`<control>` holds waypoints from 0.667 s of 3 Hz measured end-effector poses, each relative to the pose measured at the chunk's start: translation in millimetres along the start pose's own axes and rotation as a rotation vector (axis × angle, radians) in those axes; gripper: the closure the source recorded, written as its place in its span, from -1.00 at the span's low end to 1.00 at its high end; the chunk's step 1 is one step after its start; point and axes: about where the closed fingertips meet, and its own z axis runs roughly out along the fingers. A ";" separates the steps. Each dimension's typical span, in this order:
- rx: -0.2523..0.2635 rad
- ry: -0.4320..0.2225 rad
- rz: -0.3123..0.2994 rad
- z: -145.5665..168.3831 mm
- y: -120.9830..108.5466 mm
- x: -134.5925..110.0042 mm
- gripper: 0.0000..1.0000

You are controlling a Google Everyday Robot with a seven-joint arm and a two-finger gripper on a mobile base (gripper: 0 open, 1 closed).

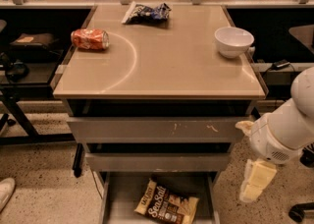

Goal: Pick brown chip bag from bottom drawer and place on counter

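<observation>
**Bottom drawer** [120, 196]: one. Lowest of three grey drawers, pulled open toward the near side, plain grey floor showing.

**Brown chip bag** [167, 204]: one. It lies flat and askew on the floor of the bottom drawer, about mid-width, with the "Sea Salt" script facing up.

**Gripper** [257, 186]: one. Cream-coloured, it hangs pointing down at the near right, outside the drawer unit and beside the open bottom drawer. It is open. The brown chip bag lies to its left and a little lower, well apart from it, with the drawer's right wall between them.

**Arm** [287, 127]: one. White and rounded, it enters from the right edge above the gripper.

**Shoe** [5, 193]: one. White, at the near left edge on the speckled floor.

**Upper drawers**: two, grey.
- Middle drawer [157, 162].
- Top drawer [147, 129], front scuffed.

**Surface** [167, 66]: one. A beige top with a faint white curved line, carrying three things, all well apart:
- Can [90, 39]: one, red, on its side near the left edge.
- Bowl [234, 41]: one, white, upright near the right edge.
- Blue and white bag [145, 13]: one, at the far edge.
</observation>
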 end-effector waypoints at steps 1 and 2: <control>-0.084 -0.067 0.038 79.5 18.0 18.4 -1.00; -0.091 -0.161 0.075 150.4 26.6 35.5 -1.00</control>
